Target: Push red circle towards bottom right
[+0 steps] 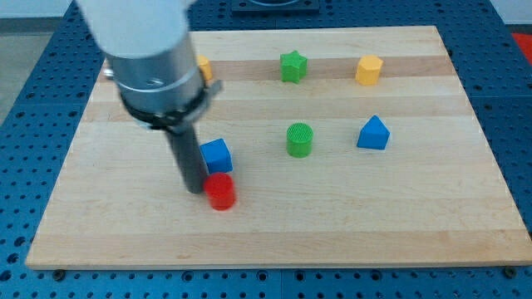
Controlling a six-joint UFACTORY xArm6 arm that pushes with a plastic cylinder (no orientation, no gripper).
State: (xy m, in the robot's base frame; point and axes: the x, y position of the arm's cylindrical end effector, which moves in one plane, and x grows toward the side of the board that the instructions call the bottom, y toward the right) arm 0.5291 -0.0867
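- Pincer: none is fitted and none shows in the view; the arm ends in a straight dark rod, so there is nothing to open, close or grip with
- My tip stands on the bench, against the left side of the red circle; it appears to touch the block, though a hairline gap cannot be ruled out
- Red circle: a short upright cylinder, lying left of the bench's middle and in its lower half
- Blue cube: just above the red circle, near or touching it, and just right of the rod
- Other blocks, all well apart from the red circle: green cylinder, blue triangular block, green star, yellow hexagonal block, and a yellow block half hidden behind the arm
- Handling, by judgement: the block looks small, light and rigid, and should slide readily on the smooth wood; its round wall will let it roll off a push that is off-centre
- Contact point, by judgement: bear on the upper-left of the wall, opposite the bottom right corner, and keep the push line through the block's centre
- The bench toward the bottom right carries no blocks
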